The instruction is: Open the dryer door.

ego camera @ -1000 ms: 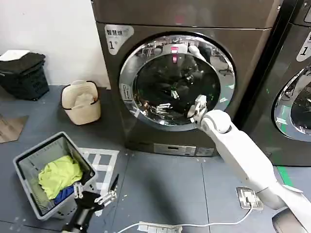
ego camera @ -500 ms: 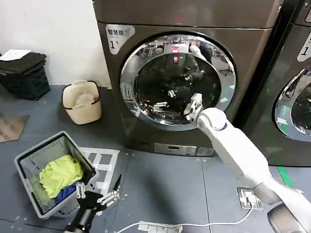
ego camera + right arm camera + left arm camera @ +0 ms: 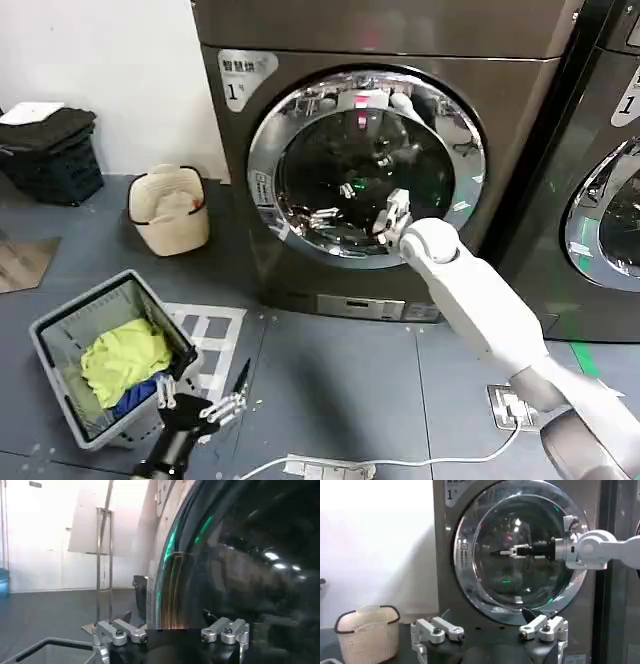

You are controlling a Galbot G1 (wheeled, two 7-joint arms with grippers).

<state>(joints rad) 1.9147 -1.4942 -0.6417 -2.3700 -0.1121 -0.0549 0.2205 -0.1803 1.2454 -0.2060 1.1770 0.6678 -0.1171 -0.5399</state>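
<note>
The dryer door (image 3: 335, 150), a round porthole with a wide chrome rim and dark glass, sits flush on the front of the bronze-grey machine marked "1". My right gripper (image 3: 388, 212) is stretched out to the lower right part of the glass, close to it. In the right wrist view the right gripper (image 3: 174, 635) is open, and the door's chrome rim (image 3: 172, 580) runs between its spread fingers. The left wrist view shows the door (image 3: 470, 565) and the right gripper (image 3: 506, 553) in front of the glass. My left gripper (image 3: 200, 405) is held level well above the floor, open and holding nothing.
A grey laundry basket (image 3: 50, 330) with yellow-green cloth stands on the floor at the left. A cream basket (image 3: 168, 208) and a black basket (image 3: 50, 155) stand by the wall. A darker neighbouring machine (image 3: 600, 200) is on the right. A power strip (image 3: 330, 467) lies on the floor.
My right gripper has slid a little to the left across the door glass. The left gripper has stayed about where it was, well above the floor. The door has not moved.
</note>
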